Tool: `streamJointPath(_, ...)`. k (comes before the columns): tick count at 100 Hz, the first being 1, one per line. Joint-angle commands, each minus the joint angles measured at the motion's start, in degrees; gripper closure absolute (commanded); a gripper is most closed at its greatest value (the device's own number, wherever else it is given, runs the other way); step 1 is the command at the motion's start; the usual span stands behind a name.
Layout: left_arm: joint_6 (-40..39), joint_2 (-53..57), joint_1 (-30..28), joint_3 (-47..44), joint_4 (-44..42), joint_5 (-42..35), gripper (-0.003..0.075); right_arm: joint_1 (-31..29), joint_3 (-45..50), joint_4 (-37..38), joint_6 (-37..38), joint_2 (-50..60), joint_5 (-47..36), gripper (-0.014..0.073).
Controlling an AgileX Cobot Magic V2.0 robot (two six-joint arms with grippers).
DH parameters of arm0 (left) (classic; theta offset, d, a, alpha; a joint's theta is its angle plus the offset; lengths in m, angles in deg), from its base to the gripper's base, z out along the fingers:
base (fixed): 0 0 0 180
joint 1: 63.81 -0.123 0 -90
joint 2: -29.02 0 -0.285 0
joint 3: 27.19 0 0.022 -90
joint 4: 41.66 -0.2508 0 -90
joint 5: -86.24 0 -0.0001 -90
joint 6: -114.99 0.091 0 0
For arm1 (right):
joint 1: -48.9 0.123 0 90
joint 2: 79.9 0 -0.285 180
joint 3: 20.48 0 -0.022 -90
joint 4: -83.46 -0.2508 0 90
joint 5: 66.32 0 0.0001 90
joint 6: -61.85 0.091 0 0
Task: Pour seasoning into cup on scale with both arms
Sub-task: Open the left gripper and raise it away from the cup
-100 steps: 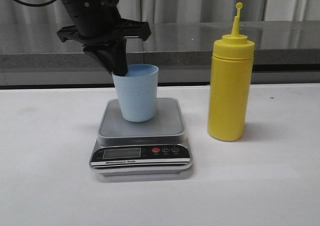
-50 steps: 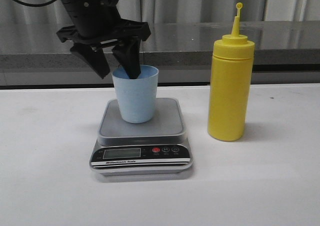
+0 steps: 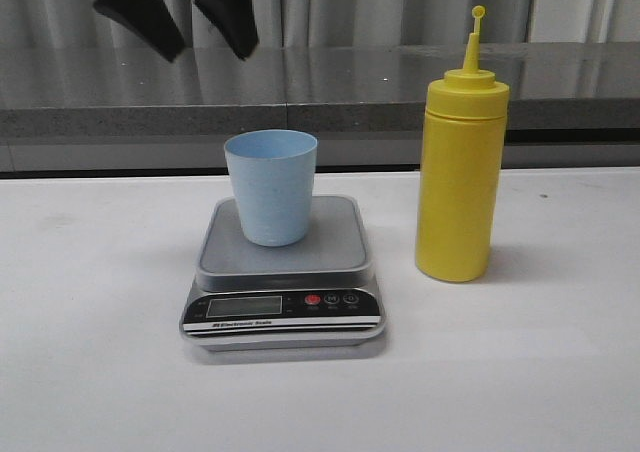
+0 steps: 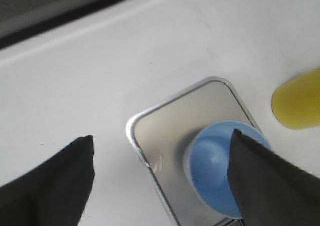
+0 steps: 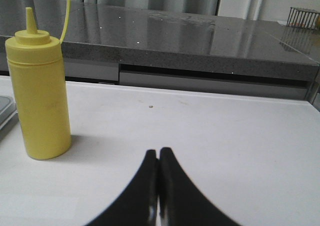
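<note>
Both fingers [image 3: 177, 17] above cup [image 3: 271, 186].

Left gripper [image 3: 190, 27]: matte black, 2 broad wedge-shaped fingers [image 4: 55, 186] tapering to blunt tips; only the lower part shows in front view, under a dark crossbar. Right gripper [image 5: 159, 186]: also matte black, 2 fingers curving smoothly inward. No markings, screws or cables discernible.
</note>
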Motion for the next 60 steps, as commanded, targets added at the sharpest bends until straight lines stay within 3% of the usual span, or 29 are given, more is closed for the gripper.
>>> streamJointPath(1,-0.52,6.4,-2.86,-0.34,-0.26,-4.76,0.0187,-0.28,0.06,0.55,-0.14,0.91,-4.24,0.0661)
streamJointPath(30,-0.52,22.4,-11.67,-17.53,-0.38,-21.21,0.0187,-0.28,0.06,0.55,-0.14,0.91,-4.24,0.0661)
streamJointPath(60,-0.42,45.02,-12.86,-43.84,-2.83,-41.68,0.0187,-0.28,0.06,0.55,-0.14,0.91,-4.24,0.0661)
